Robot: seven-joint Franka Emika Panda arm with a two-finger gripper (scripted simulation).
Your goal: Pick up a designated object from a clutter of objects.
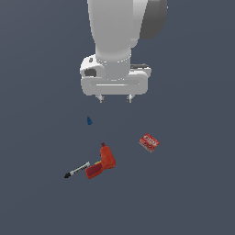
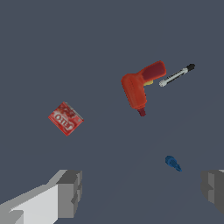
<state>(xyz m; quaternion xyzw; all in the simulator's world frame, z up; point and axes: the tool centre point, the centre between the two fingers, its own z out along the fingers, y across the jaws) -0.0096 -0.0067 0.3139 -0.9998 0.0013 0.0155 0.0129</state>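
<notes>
My arm (image 1: 120, 27): white, upright, wrist pointing straight down. My gripper (image 1: 115, 98): fingers (image 2: 70, 192) spread wide apart, nothing between them, hovering above the floor.

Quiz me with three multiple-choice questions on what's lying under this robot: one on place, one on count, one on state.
1. The thin stick lies nearest:
A. red drill
B. red box
C. blue piece

2. Loose things on the surface:
A. two
B. four
C. six

3. The tool is:
A. shut on the stick
B. open, holding nothing
C. resting on the drill

Answers: 1 A, the stick's end almost meets the drill's handle. 2 B, stick, drill, box, blue piece. 3 B, its fingers stand apart above everything.
</notes>
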